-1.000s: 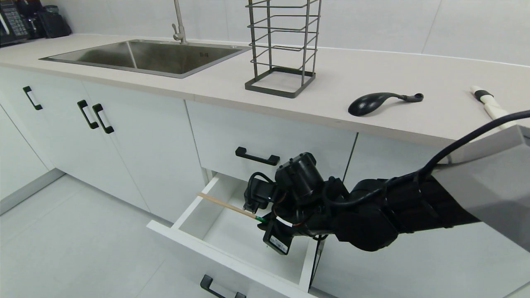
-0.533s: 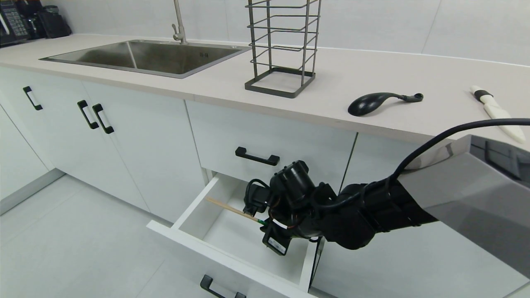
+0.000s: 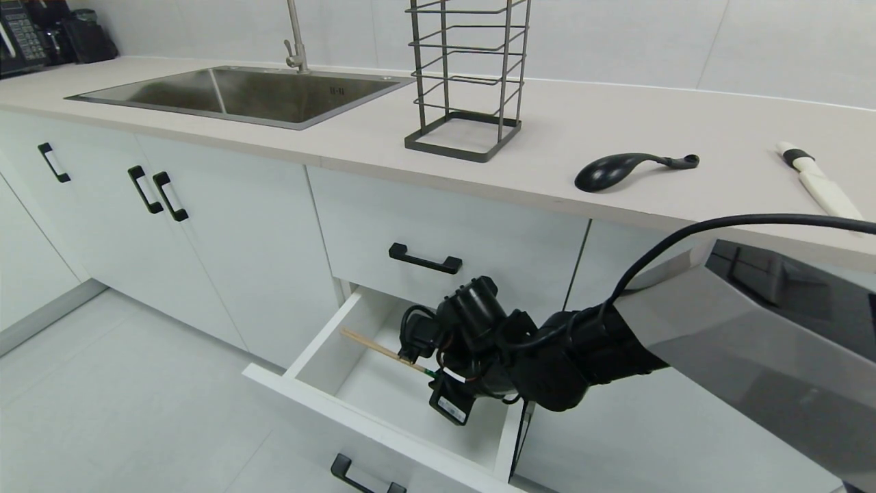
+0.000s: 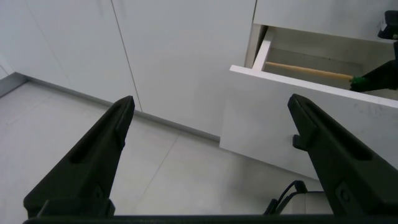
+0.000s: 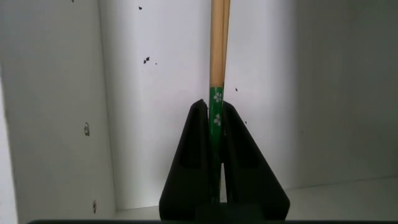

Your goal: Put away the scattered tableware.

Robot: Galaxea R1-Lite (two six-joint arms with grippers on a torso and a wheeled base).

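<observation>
Lower centre of the head view: the open drawer (image 3: 356,419) has free floor under the chopsticks (image 3: 383,350); the right gripper (image 3: 432,373) crowds its right side.

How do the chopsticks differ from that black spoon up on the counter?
The chopsticks are thin, straight, pale wood with green ends; the spoon is black, curved, with a broad bowl. The chopsticks are clamped in the right tool over the open drawer; the spoon lies loose on the counter. Both are eating utensils.

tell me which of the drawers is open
The lower drawer, pulled out, with the right hand holding chopsticks in it; the top drawer above is shut.
</observation>
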